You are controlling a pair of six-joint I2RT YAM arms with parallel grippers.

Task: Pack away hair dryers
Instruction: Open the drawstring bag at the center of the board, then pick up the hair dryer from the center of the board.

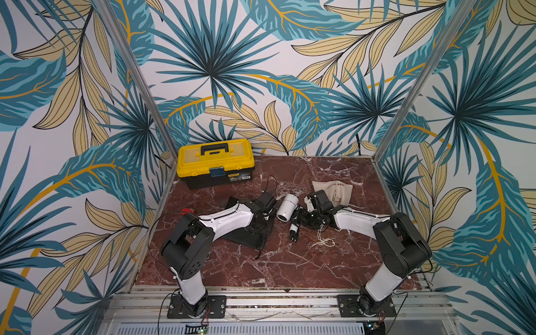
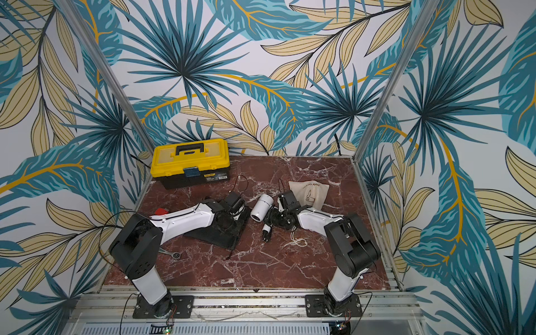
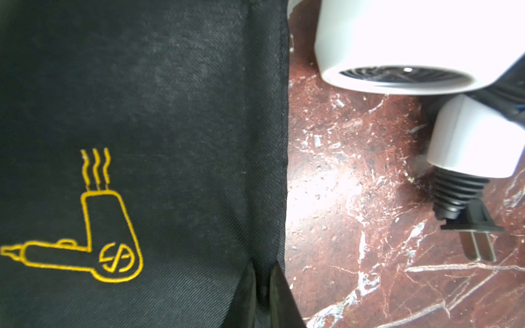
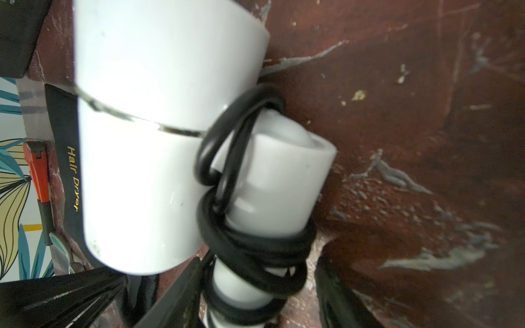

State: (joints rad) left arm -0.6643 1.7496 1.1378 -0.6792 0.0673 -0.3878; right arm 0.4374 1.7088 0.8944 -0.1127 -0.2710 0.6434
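Obs: white plastic hair dryer with a short cylindrical barrel lies on its side on the red-brown marble counter, near the middle, between the two arms. It is just beside the edge of the flat black fabric pouch with a yellow dryer outline. Its slim white handle carries several turns of thin black cord; the two-pin plug rests loose on the counter. Left tool: tips pressed together on the pouch's hem. Right tool: spread, straddling the wrapped handle, with a gap visible on one side, so not yet clamped. Judgement: the shell is hard, smooth and likely light but barrel-heavy; the barrel looks too wide and slick for these jaws. Best hold is the handle, across the cord turns close to the barrel (rubbery cord should add grip, though loose turns may creep). Expect the barrel to droop if held far down the handle. The loose plug may snag the pouch mouth; the pouch is limp and needs holding open. Only one dryer identifiable in view
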